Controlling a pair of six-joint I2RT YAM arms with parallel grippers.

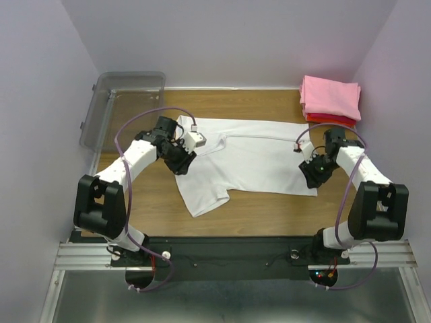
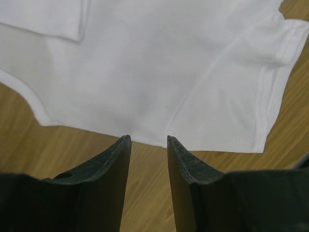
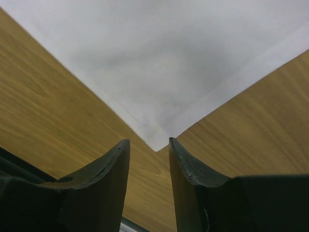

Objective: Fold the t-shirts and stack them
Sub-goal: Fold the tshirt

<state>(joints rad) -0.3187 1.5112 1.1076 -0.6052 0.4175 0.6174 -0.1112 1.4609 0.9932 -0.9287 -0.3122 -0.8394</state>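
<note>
**A:** What are the pincers up to?

**B:** The left gripper (image 2: 148,140) is released, jaws apart with nothing between them. The near edge of the white shirt (image 1: 256,158) lies just beyond its tips. The right gripper (image 3: 148,143) is released too. Its tips frame the shirt's near right corner, which sits between them.

**A:** Why one at each end?

**B:** My guess is that it lets both arms lift an edge together and fold it over evenly. The shirt lies spread flat on the table (image 1: 269,208), with one sleeve poking out toward the near left.

**A:** And the others?

**B:** A folded pink shirt (image 1: 330,97) rests on a folded red shirt (image 1: 331,120) in the far right corner. That is probably the stack the white one should join.

**A:** Any container?

**B:** There's a clear grey bin (image 1: 128,87) in the far left corner, apart from the shirt. No cloth shows through its walls.
</note>
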